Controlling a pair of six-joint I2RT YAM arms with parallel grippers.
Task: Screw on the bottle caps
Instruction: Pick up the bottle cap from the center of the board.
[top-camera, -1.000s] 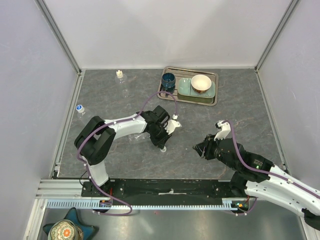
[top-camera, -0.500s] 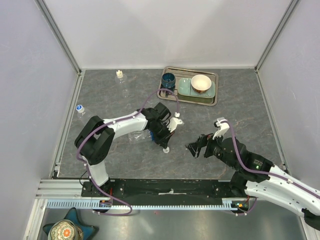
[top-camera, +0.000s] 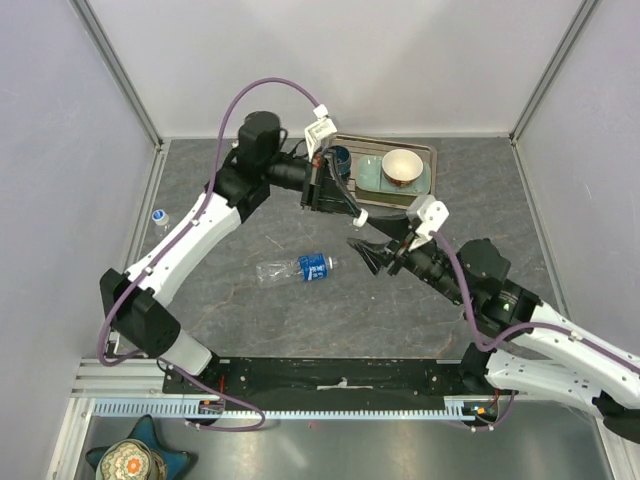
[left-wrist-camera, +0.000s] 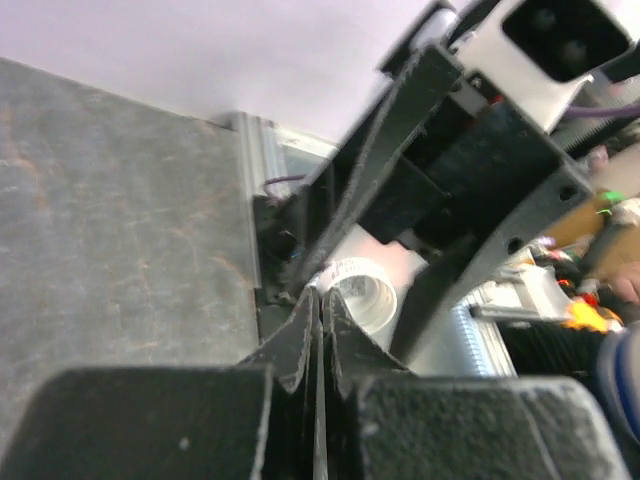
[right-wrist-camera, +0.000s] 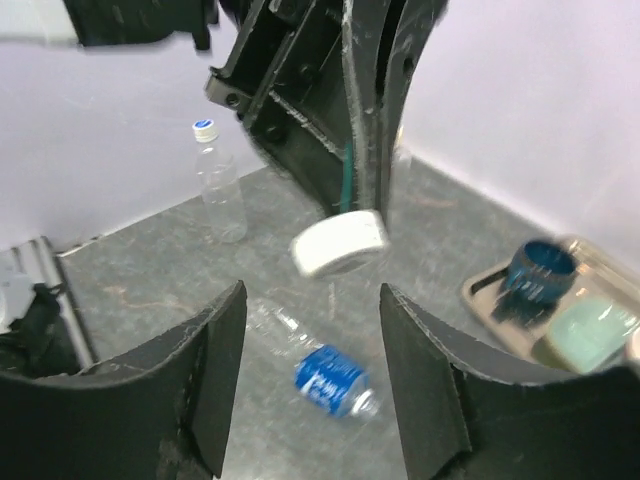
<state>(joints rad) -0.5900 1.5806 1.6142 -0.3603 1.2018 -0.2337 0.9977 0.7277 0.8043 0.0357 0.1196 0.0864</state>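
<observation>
My left gripper (top-camera: 356, 220) is raised off the table and shut on the rim of a white bottle cap (left-wrist-camera: 365, 295). In the left wrist view its fingertips (left-wrist-camera: 322, 295) pinch the cap's wall. In the right wrist view the cap (right-wrist-camera: 338, 243) hangs blurred under the left fingers (right-wrist-camera: 365, 150), just beyond my open, empty right gripper (right-wrist-camera: 312, 290). That gripper (top-camera: 375, 255) faces the left one. A clear bottle with a blue label (top-camera: 295, 268) lies uncapped on the table; it also shows in the right wrist view (right-wrist-camera: 325, 375). A capped bottle (top-camera: 160, 218) stands at the left wall.
A metal tray (top-camera: 432, 195) at the back holds a dark blue cup (top-camera: 337, 158), a pale green dish and a white-and-tan bowl (top-camera: 402, 165). The left arm reaches over the tray's left end. Walls close in on both sides and at the back.
The left gripper has lifted from the table beside the lying bottle and swung up toward the tray; the cap by it is gone from the table. The right gripper rose to meet it.
</observation>
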